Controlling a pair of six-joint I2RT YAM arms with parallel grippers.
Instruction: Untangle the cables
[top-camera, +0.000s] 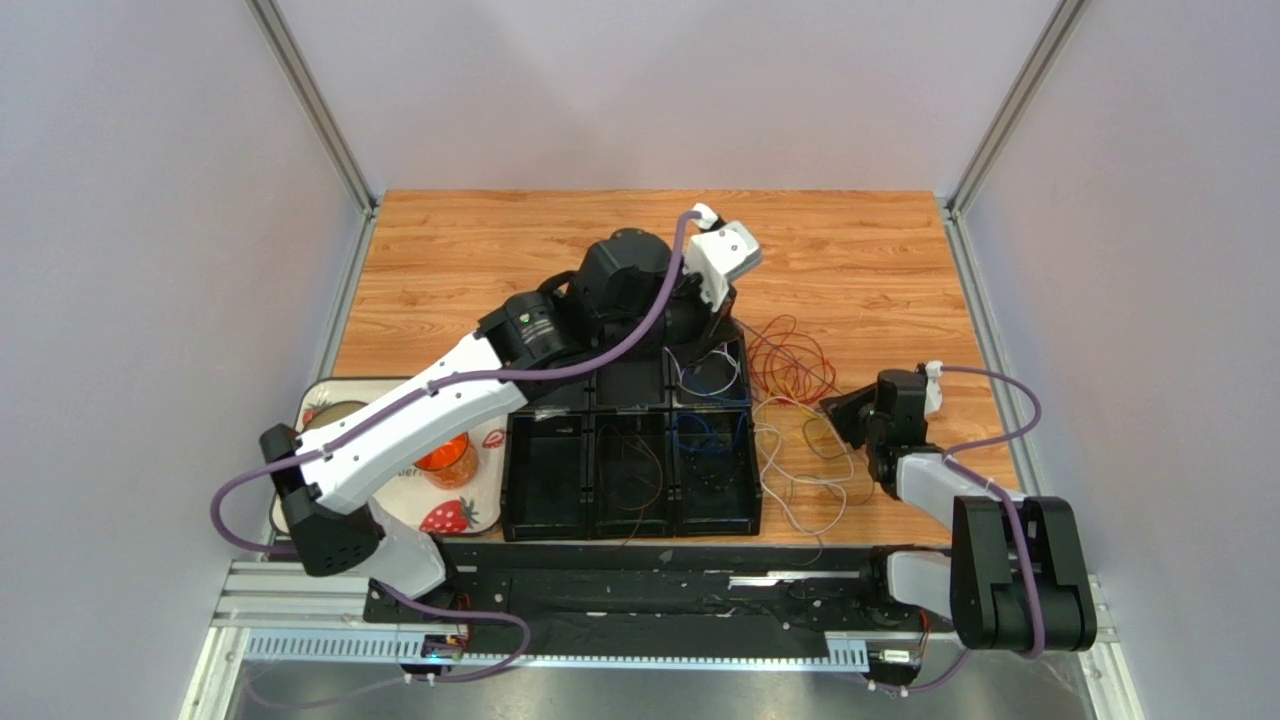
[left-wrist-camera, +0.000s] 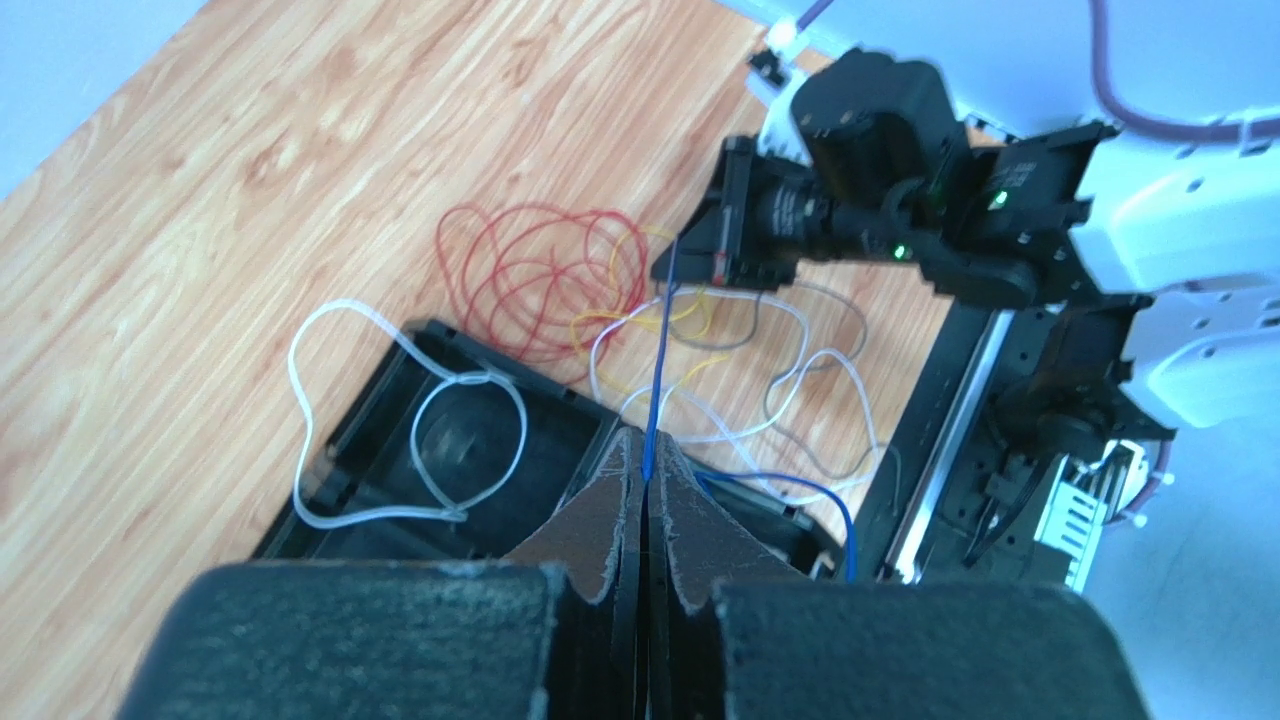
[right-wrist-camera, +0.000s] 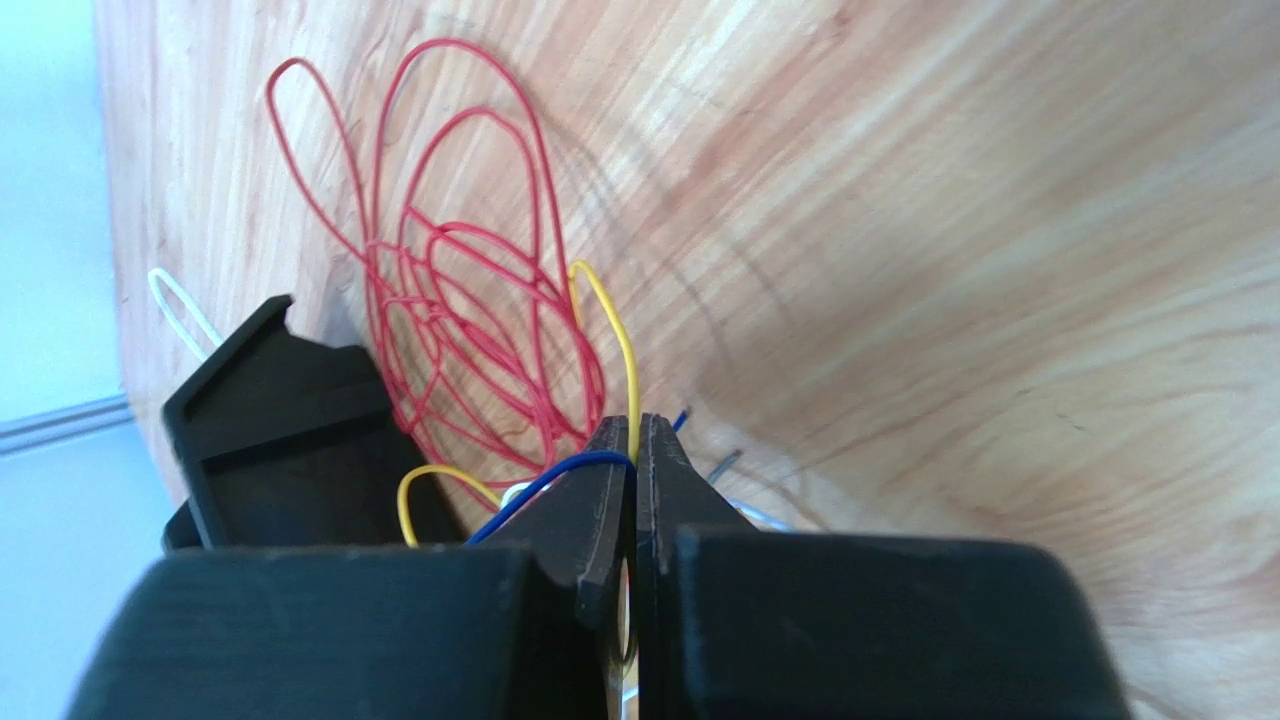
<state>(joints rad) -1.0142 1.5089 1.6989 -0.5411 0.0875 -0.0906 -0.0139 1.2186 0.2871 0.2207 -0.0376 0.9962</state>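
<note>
The cables lie loose to the right of a black compartment tray (top-camera: 549, 480): a red bundle (top-camera: 789, 360) (left-wrist-camera: 526, 278) (right-wrist-camera: 451, 285), white strands (top-camera: 796, 468) and a yellow one (left-wrist-camera: 669, 315) (right-wrist-camera: 616, 338). A clear loop (left-wrist-camera: 451, 435) rests in one tray compartment. My left gripper (top-camera: 721, 342) (left-wrist-camera: 648, 477) hangs over the tray's far right corner, shut on a blue cable (left-wrist-camera: 657, 375). That cable runs taut to my right gripper (top-camera: 831, 416) (left-wrist-camera: 672, 270) (right-wrist-camera: 634, 431), which is shut on its other stretch (right-wrist-camera: 549, 483). The yellow strand rises from between the same tips.
A strawberry-patterned tray (top-camera: 451, 515) with an orange cup (top-camera: 446, 462) sits at the left, under the left arm. A black rail (top-camera: 676, 593) runs along the near edge. Grey walls close in the wooden table (top-camera: 496, 255) on three sides.
</note>
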